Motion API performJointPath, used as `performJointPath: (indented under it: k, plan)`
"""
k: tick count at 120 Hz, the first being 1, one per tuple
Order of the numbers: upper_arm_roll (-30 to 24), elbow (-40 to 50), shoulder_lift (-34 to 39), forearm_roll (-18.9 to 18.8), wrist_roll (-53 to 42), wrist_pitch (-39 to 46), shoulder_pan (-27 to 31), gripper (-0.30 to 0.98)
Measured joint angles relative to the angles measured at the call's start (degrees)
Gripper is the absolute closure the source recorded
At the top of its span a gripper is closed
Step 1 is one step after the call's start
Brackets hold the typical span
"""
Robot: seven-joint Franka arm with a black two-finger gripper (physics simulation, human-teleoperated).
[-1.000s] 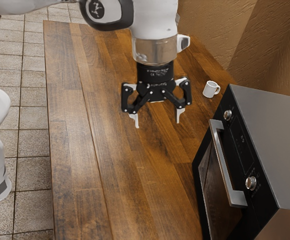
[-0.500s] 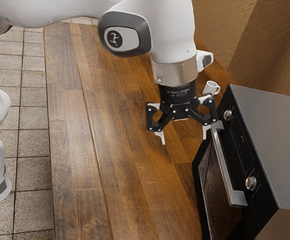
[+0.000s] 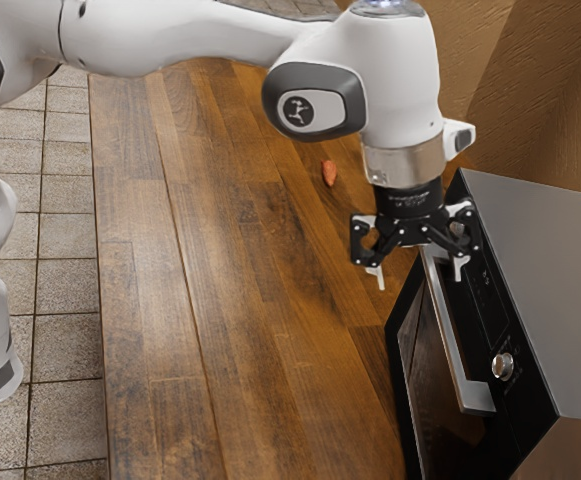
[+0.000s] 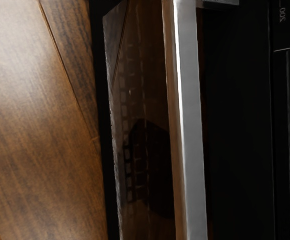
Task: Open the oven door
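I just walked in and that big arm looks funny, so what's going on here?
A robot arm is reaching over to the oven. Its black two-finger gripper is open near the long metal handle and isn't holding anything. The oven door is shut. My guess is the arm wants to grab the handle and open the door.

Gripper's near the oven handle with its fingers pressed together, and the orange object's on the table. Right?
Not quite: the exterior view shows the fingers standing apart, not pressed together. The gripper is near the oven handle, and the orange object is on the table.
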State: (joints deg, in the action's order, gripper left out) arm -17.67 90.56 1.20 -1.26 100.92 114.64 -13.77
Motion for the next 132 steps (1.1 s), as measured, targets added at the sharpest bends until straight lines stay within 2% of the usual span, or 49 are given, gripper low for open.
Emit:
performJointPath:
  k: [59,104,132]
  plan:
    - [0.7,1.1,-0.8,0.4,-4.6,2.1,0.7,0.0]
    - [3.9,5.1,-0.8,4.9,-6.2,3.3,-1.1,0.0]
    - [3.9,6.7,-0.9,7.3,-6.9,3.5,-0.5,0.0]
